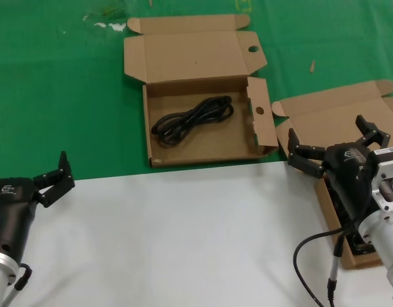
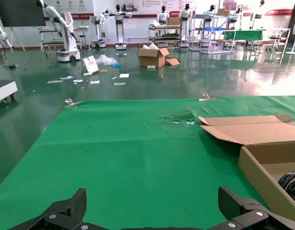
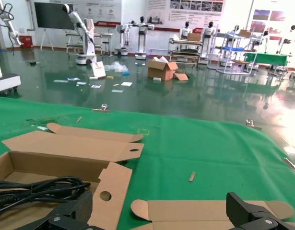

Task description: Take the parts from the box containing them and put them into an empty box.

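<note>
The right claw is spread wide and holds nothing. It hangs over the plain box at the right edge of the tabletop. The left claw is also wide, low at the left. One black cable lies in the holed box, on the green mat.

Before me, a flat green cloth mat, its near edge meeting a smooth white tabletop, beyond the mat a glossy grey-green floor, on that floor an open brown cardboard carton, scattered white paper scraps near the carton
</note>
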{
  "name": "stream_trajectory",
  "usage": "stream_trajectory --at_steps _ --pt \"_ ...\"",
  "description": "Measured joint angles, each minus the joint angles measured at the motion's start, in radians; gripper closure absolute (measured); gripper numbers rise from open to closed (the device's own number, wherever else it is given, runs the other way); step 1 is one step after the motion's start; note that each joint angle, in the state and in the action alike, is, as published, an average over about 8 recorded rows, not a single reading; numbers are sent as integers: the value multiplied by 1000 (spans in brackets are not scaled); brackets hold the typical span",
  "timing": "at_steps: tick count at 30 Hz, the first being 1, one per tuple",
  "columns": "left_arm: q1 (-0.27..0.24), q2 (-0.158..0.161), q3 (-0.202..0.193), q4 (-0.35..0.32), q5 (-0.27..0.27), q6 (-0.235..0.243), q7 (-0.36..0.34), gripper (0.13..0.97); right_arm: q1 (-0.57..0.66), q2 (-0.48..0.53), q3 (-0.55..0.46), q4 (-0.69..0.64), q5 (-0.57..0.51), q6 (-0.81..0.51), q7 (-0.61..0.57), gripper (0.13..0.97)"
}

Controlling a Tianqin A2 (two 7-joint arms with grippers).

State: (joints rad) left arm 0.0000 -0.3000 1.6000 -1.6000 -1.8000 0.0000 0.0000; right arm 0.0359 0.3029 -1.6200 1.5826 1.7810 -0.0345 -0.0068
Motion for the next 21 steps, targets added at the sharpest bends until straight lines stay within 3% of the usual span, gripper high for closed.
stream_trajectory --at_steps 21 --pt "0 0 0 0 0 0 0 132 0 0 0 0 0 0 0 129"
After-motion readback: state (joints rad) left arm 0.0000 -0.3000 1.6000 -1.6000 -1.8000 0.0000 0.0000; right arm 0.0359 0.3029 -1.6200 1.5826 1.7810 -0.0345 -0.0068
